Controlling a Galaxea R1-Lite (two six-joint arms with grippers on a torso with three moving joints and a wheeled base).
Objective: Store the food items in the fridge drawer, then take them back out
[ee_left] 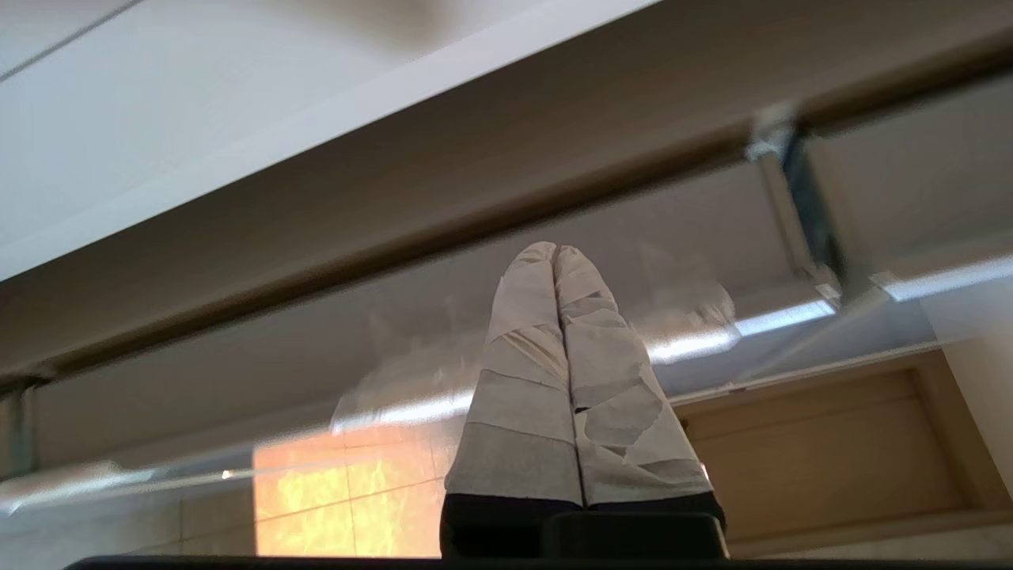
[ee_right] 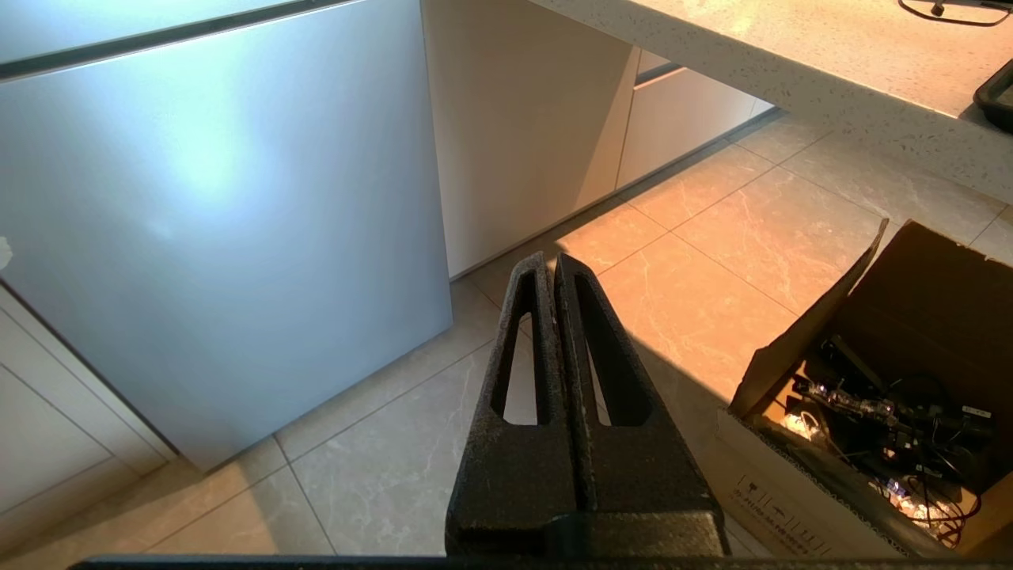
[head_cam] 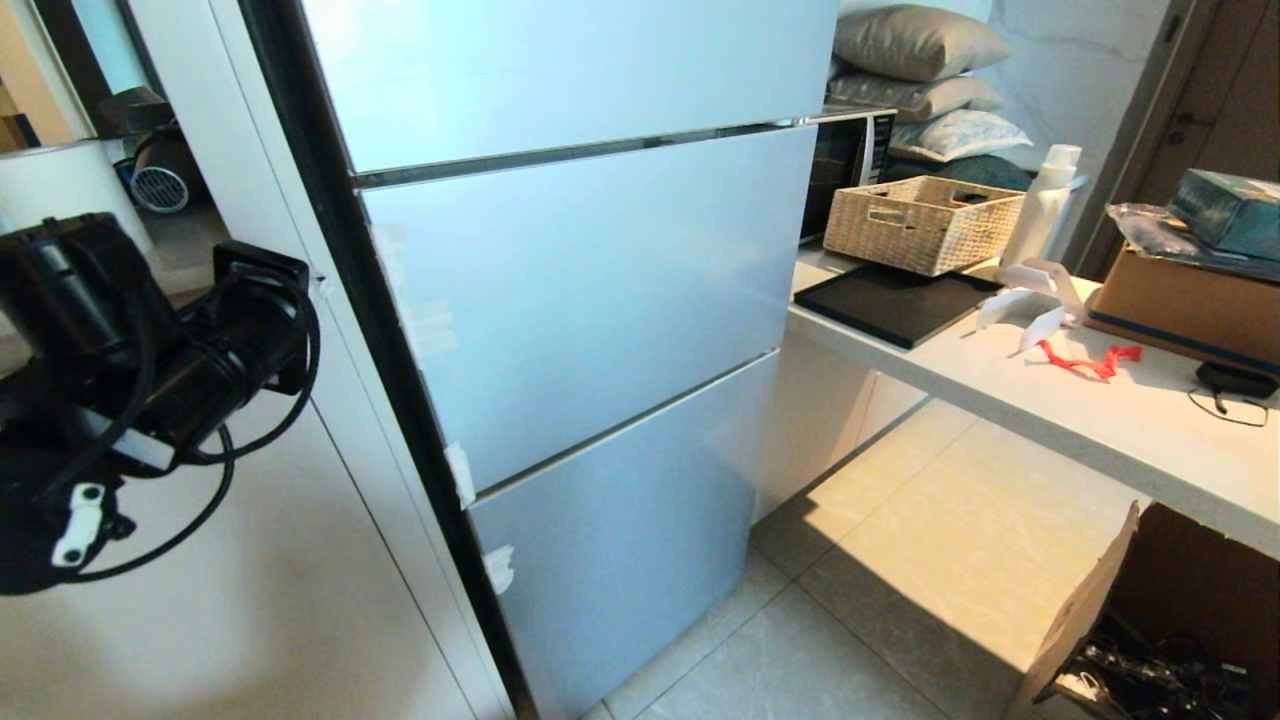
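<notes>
Here, fridge [head_cam: 600,300] closed, both grippers empty.
Left arm [head_cam: 150,340] raised just left of the fridge; left gripper [ee_left: 558,253], taped fingers pressed together, points at its glossy front. Right gripper [ee_right: 552,265], jaws together, hangs low by the fridge's bottom door, cardboard box [ee_right: 894,396] to the right. Drawer and food hidden from both grippers.

Fridge [head_cam: 590,300]: pale blue-grey doors w/ dark seams, black side edge. Right of fridge: speckled off-white counter [head_cam: 1100,420], tan woven basket [head_cam: 920,222], black tray [head_cam: 890,303], red ribbon [head_cam: 1085,360], white bottle [head_cam: 1045,205]. Beige marbled floor tiles [ee_right: 736,229]. Brown cardboard box [ee_right: 910,317]. Left gripper [ee_left: 556,252] wrapped in white-grey tape; right gripper [ee_right: 552,261] black.
</notes>
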